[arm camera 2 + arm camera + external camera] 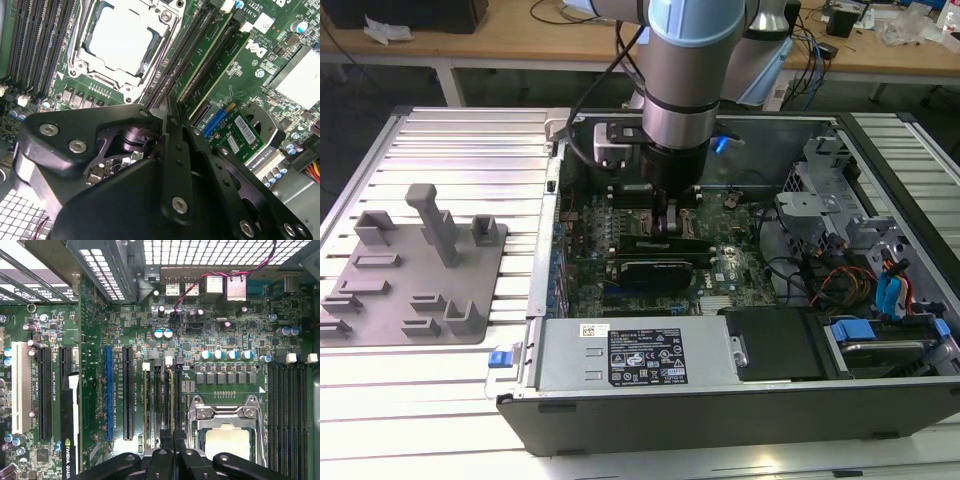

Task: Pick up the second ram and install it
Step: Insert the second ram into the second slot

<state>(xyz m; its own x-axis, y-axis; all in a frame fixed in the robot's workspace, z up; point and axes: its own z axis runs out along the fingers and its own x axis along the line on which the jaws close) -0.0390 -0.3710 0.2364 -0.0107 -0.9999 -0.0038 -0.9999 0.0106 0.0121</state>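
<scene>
Open computer case (pixel 720 425) on the slatted desk (pixel 430 400), with the arm reaching down into it. The tool (pixel 173 449) hangs low over the green main board, just beside the processor socket (pixel 227 432). Its two black fingers stand together with only a thin seam between them. In the first wrist view that seam lines up with the second ram (pixel 172 402), a narrow stick seen edge-on, and the fingers appear clamped on its upper edge. The stick stands in one of the memory slots just beside the socket, parallel to the socket's side. A white latch (pixel 169 360) marks the slot's end, beyond the socket's far edge. Another stick (pixel 146 400) stands in a slot farther from the socket, near the second ram but apart from it. How deep the second ram sits in its slot cannot be told.

Likely faults from this position:
- If the stick is not square to the slot, or its notch misses the key, downward force would bend the board rather than seat the contacts.
- If one end goes in first, the stick would sit tilted and one latch would stay unlocked.
- If the grip is on the thin edge alone, the stick could slip or twist between the fingers.
- The fingers could also brush the other stick.
</scene>
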